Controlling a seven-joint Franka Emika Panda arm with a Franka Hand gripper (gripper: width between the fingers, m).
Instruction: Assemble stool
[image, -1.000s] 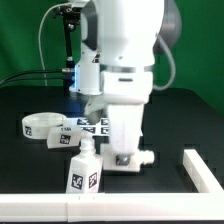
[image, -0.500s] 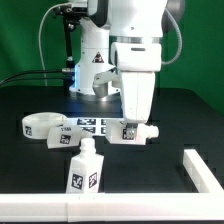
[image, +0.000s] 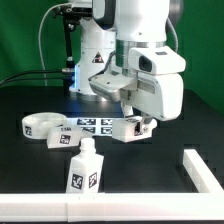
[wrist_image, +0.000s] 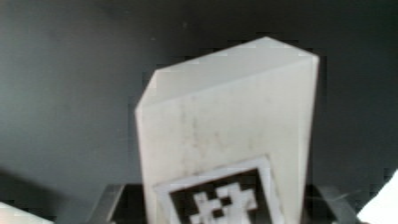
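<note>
My gripper (image: 136, 123) is shut on a white stool leg (image: 130, 128) and holds it level just above the black table. In the wrist view this leg (wrist_image: 228, 110) fills the picture, its square tag sitting between my fingers (wrist_image: 125, 204). The round seat (image: 40, 128) lies flat at the exterior view's left, with a tag on its rim. A second leg (image: 84, 170) stands upright near the front, tags facing the camera.
The marker board (image: 92, 125) lies flat behind the upright leg, partly hidden by my gripper. A long white corner rail (image: 200, 168) runs along the table's front edge and up the exterior view's right side. The arm's base (image: 95, 70) stands at the back.
My gripper has risen from near the table, carrying the leg up and slightly toward the exterior view's right. The wrist has turned, so the leg now points more toward the camera. The seat and upright leg have stayed put.
</note>
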